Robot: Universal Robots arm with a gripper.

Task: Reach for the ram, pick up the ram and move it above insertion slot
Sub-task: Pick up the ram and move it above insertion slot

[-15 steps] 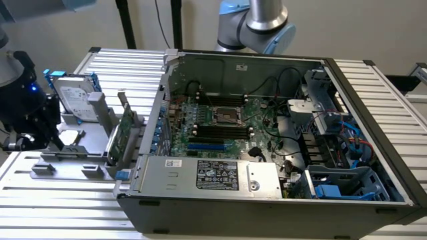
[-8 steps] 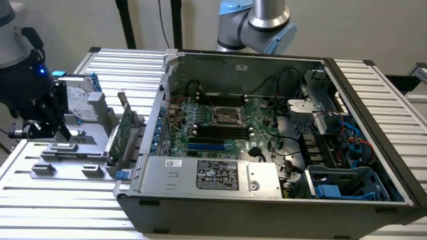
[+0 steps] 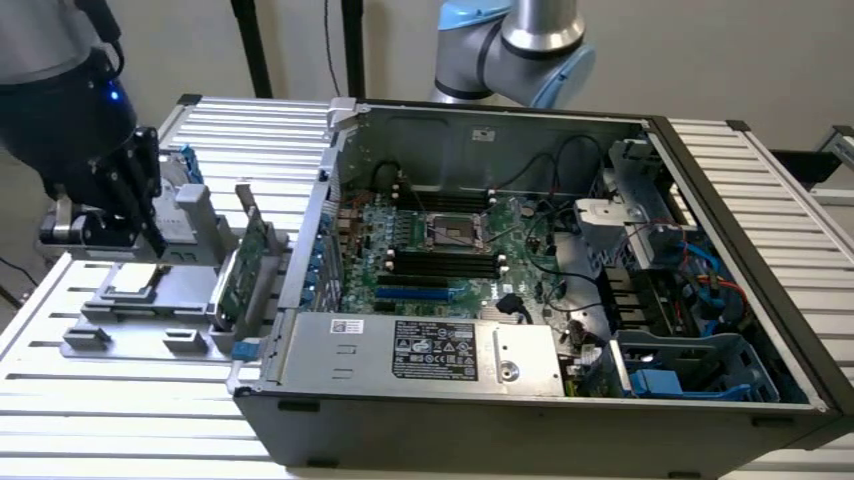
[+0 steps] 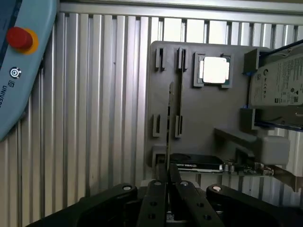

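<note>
The ram (image 4: 169, 123) shows edge-on as a thin dark strip running out from between my fingertips, held just above the grey parts fixture (image 4: 203, 118). My gripper (image 4: 168, 182) is shut around its middle. In the exterior view my gripper (image 3: 150, 240) hangs over the fixture (image 3: 147, 300) at the exterior view's left, beside the open computer case (image 3: 534, 420). The black memory slots (image 3: 441, 262) lie on the motherboard inside the case, well to the exterior view's right of my gripper.
The fixture also carries a square processor (image 4: 215, 70), a silver hard drive (image 4: 279, 85) and a green expansion card (image 3: 247, 265). A pale blue teach pendant (image 4: 19, 71) with a red button lies on the ribbed metal table (image 4: 94, 118). Cables and a power supply (image 3: 414, 350) crowd the case.
</note>
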